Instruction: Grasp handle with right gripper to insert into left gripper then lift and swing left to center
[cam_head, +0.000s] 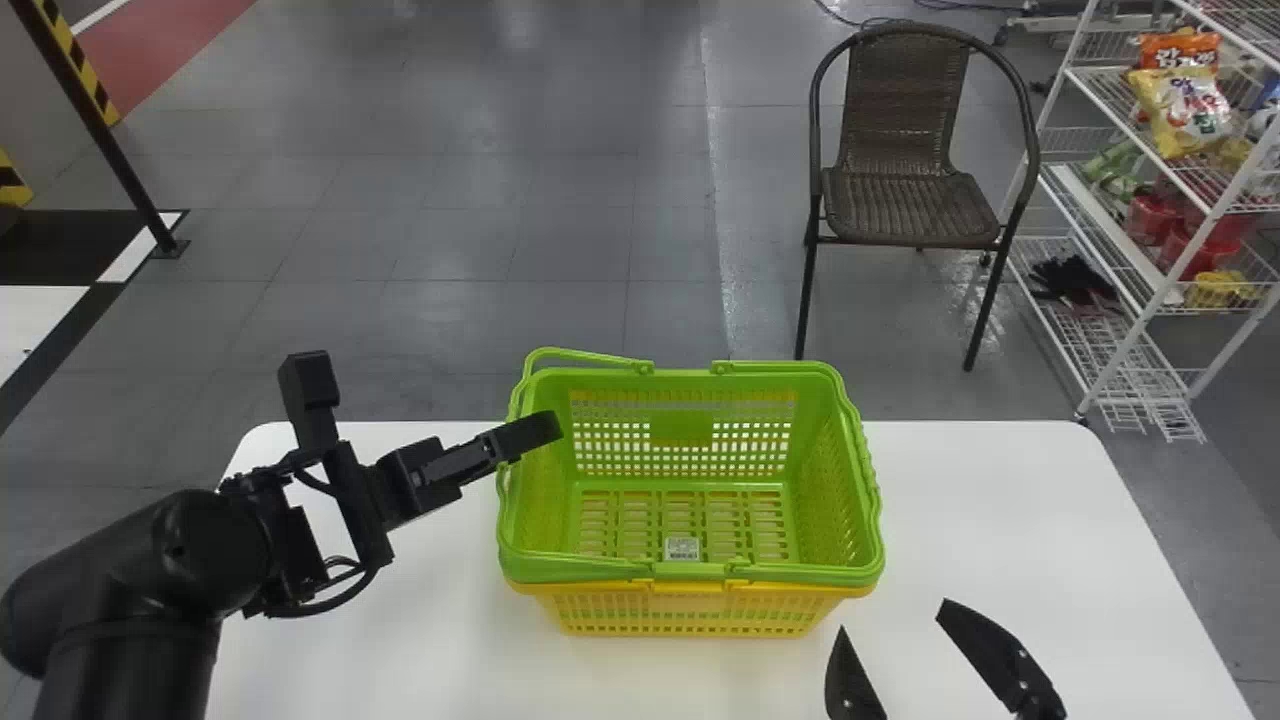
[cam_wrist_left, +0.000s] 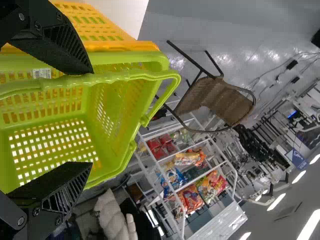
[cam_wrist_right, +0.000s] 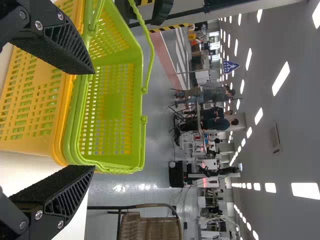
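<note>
the green basket sits nested in the yellow basket at mid bench, presumably so the pair travels as one. its nine o'clock handle leans outward past the rim, towards the left end effector, whose fingers are spread, one tip over that rim; likely it is parked there as a ready receiver. the right end effector is near the basket's four o'clock corner, fingers also apart and holding nothing, which suits a coming grasp. next, it probably has to pinch a handle and feed it between the left fingers; a loose hinge could let it flop away.
</note>
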